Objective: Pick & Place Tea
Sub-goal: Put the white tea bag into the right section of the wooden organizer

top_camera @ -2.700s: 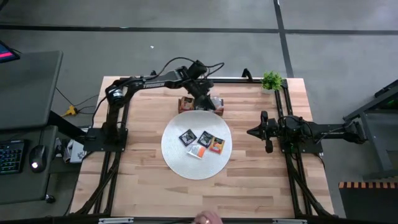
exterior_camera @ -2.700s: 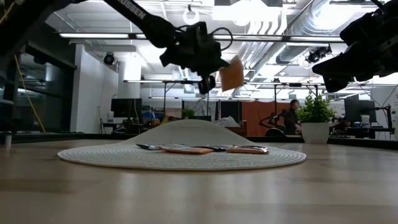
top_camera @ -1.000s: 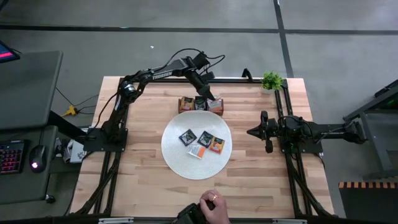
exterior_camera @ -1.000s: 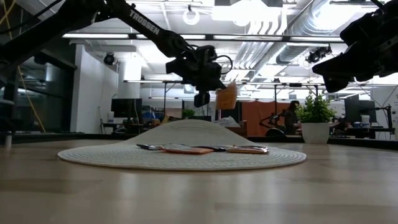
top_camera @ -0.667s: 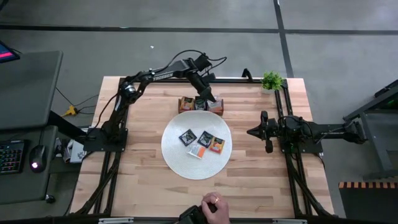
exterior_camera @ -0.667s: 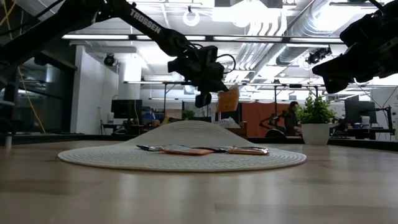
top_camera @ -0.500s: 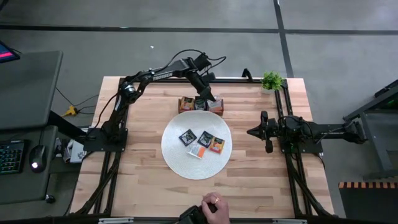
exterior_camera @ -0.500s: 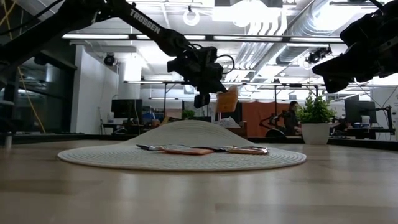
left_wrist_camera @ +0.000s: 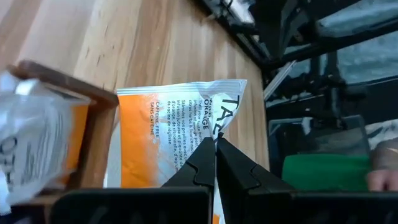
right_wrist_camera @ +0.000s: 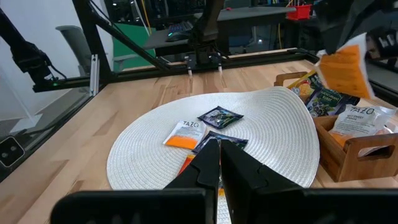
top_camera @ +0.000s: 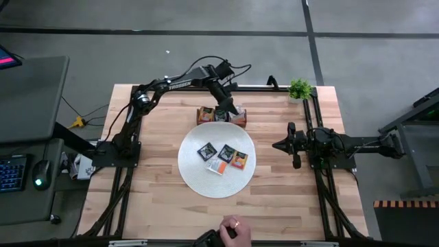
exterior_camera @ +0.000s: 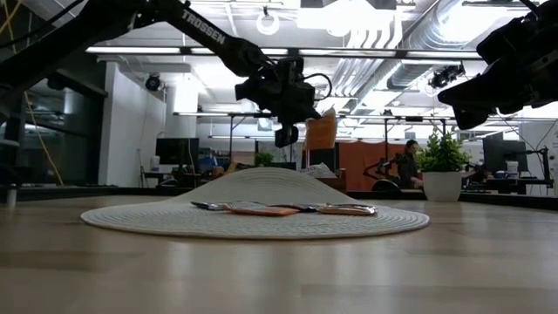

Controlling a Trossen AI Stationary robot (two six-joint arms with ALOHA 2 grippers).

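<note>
Tea sachets (top_camera: 221, 155): four on mat (top_camera: 195, 175), one orange sachet (left_wrist_camera: 168, 146) in left gripper (left_wrist_camera: 214, 142)

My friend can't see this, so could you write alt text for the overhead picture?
The left gripper holds an orange sachet above a wooden tray at the table's far edge. Four sachets lie on a round white mat; the right arm waits.

held packet (left_wrist_camera: 168, 140): orange and white, with small dark print
mat (top_camera: 199, 180): white, with a fine ribbed weave
packets on the mat (top_camera: 222, 157): two black with a coloured design, one black and orange, one white with an orange band
tray (right_wrist_camera: 351, 154): brown wood
packets in the tray (right_wrist_camera: 339, 107): orange, dark green-black, silver-white
table (top_camera: 274, 199): pale wood in lengthwise strips
plant (top_camera: 299, 88): green leaves, white pot
arms (top_camera: 171, 85): black, with white lettering
</note>
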